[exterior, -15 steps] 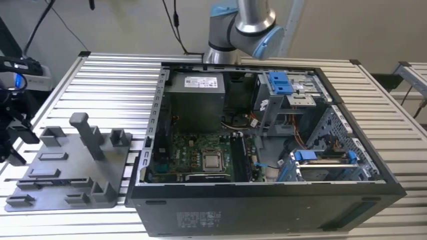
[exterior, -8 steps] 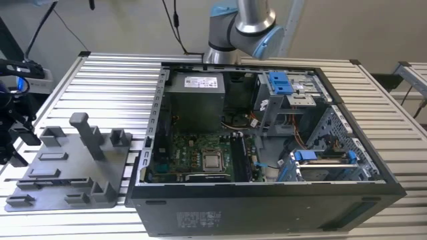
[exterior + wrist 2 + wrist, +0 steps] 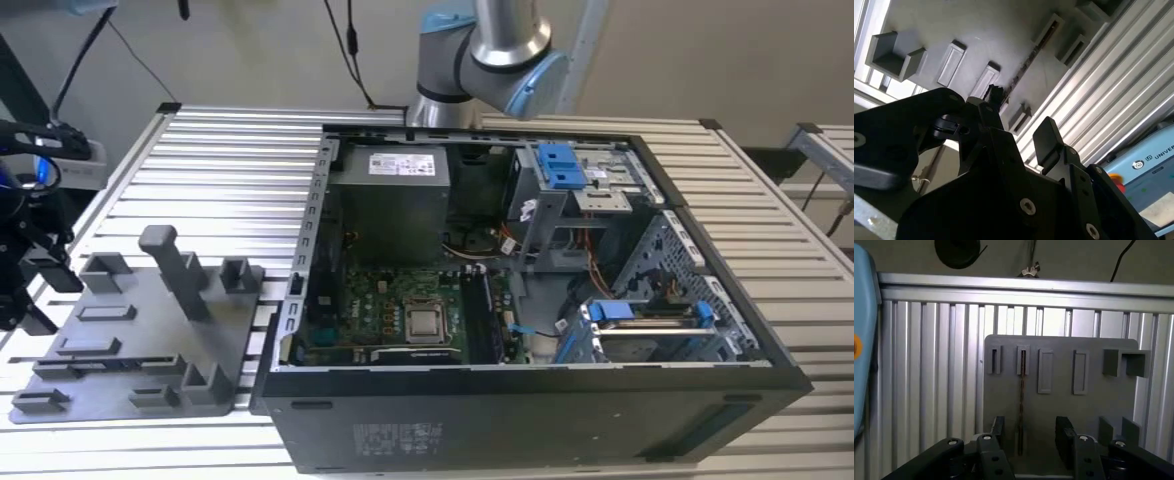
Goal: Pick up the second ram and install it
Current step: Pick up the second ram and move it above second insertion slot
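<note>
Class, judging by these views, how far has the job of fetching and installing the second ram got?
Done: the tool hangs over the fixture plate, open, its fingers either side of the second ram. In hand: nothing; the ram stands in its slot, ungripped. Left: the grasp, the lift and seating it in the computer case.

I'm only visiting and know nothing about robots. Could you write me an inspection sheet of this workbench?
Surface: ribbed metal table, carrying a grey fixture plate and an open computer case.
Job's things: second ram stands on edge in a slot of the plate.
Clutter: nothing seen.
Grippers: claw open, holding nothing, over the plate near the ram.
Cables: black cables hang by the wall behind.
Surroundings: pale wall; light-blue device at the table's edge.
</note>
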{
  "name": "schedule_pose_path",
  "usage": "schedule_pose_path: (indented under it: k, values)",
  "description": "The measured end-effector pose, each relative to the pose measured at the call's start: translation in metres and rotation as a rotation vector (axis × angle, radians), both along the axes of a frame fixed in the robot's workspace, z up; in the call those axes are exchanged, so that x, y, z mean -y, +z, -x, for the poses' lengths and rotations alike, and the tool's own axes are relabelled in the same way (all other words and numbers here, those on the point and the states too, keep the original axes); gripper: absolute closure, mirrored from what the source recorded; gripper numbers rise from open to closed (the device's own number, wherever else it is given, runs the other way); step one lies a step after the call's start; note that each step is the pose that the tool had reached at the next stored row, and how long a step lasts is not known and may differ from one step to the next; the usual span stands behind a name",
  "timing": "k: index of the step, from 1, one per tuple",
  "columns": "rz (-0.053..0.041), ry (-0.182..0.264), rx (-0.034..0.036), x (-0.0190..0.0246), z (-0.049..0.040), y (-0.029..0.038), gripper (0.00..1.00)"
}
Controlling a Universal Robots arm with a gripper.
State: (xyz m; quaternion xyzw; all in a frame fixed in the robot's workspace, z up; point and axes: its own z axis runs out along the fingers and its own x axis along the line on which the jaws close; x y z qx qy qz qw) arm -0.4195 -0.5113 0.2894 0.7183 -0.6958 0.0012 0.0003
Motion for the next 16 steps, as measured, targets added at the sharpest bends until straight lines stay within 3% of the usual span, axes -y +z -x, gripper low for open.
schedule_pose_path:
  k: [6, 16]
  values:
    - [0.0054, 0.0, -0.0001, 0.0, 0.0, -0.0008, 0.46]
    - [0.0055, 0.001, 0.0002, 0.0, 0.0, -0.0032, 0.46]
